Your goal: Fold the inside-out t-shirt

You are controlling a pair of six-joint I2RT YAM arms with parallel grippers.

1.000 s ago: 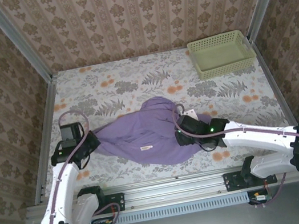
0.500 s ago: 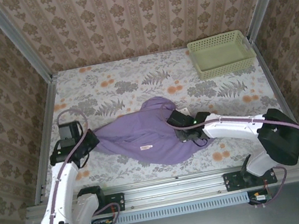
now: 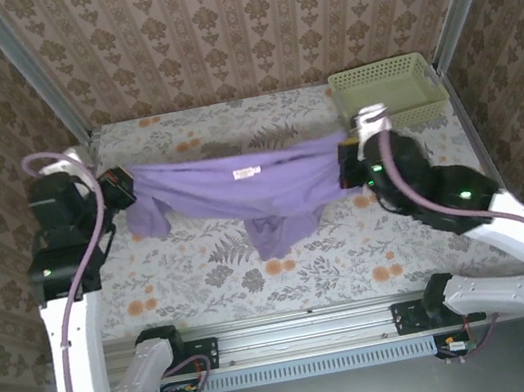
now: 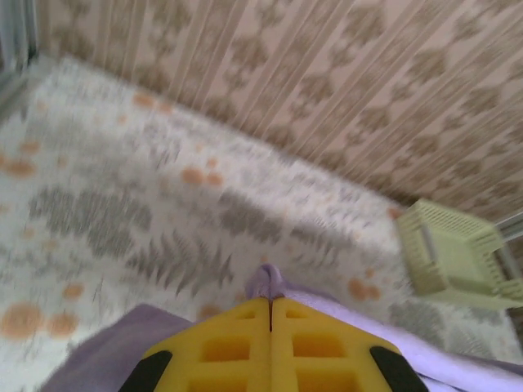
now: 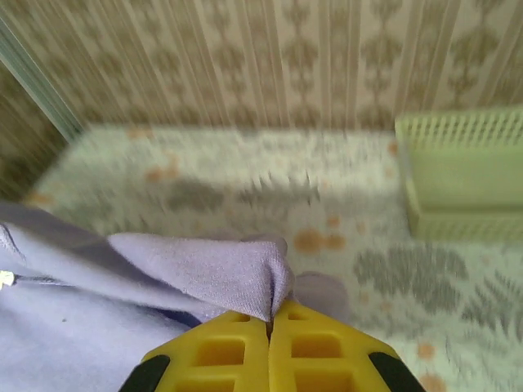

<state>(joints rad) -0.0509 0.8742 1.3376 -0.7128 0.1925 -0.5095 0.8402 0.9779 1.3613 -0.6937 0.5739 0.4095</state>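
Lavender t-shirt (image 3: 271,186) edge taut between left hand (image 3: 126,185) and right hand (image 3: 346,163).

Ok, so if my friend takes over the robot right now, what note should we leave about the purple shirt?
Left claw: shut on one end of the t-shirt.
Right claw: shut on the other end.
Where: the t-shirt is stretched between both claws over the table, and its middle sags down. The green basket sits at the far right corner.
Done: the shirt is gripped at both ends and spread wide.
Left: no fold is made yet. It probably needs laying flat, then folding.
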